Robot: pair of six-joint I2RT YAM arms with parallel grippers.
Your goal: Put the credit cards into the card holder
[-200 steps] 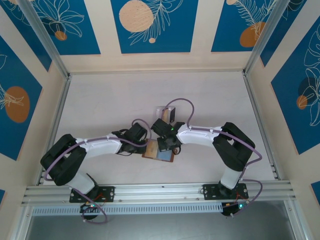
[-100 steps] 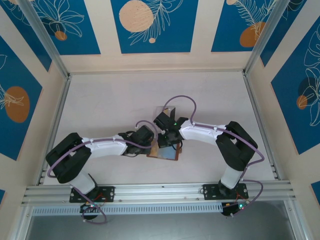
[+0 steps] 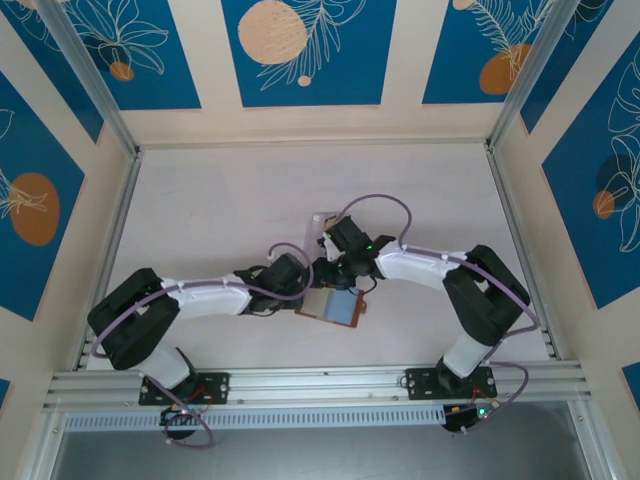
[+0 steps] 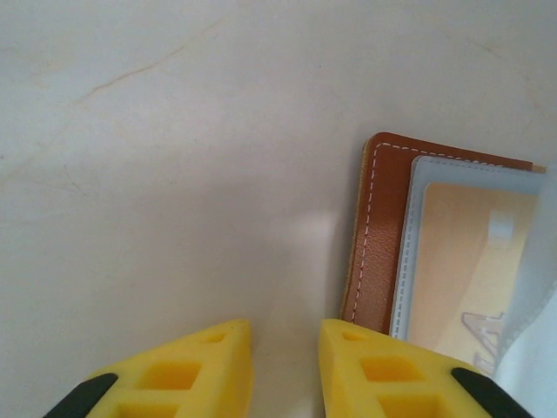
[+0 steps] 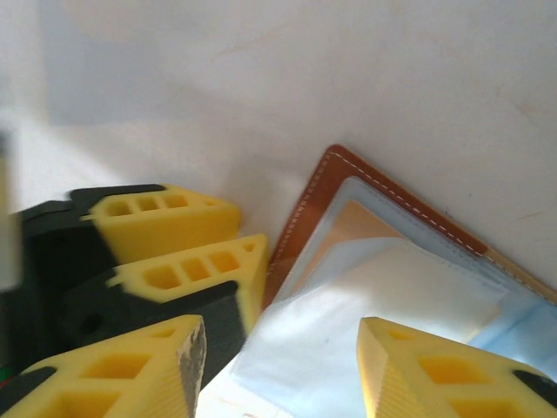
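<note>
One tan card (image 4: 452, 261) was seen pocketed in the card holder (image 4: 381, 235), right of the left gripper (image 4: 285, 335), which was narrowly parted and empty. Right gripper (image 5: 280, 329) was spread wide, nothing held; fetching another card was judged next.

The left arm (image 3: 200, 295) and the right arm (image 3: 425, 265) bend at the elbow and reach inward, wrists nearly meeting. The left gripper (image 4: 285, 361) points low, its yellow fingers (image 4: 196, 370) parted by a narrow gap with nothing between them. The right gripper (image 5: 280, 348) is spread wide and angled down, with the left gripper's tips just beside its left finger.
</note>
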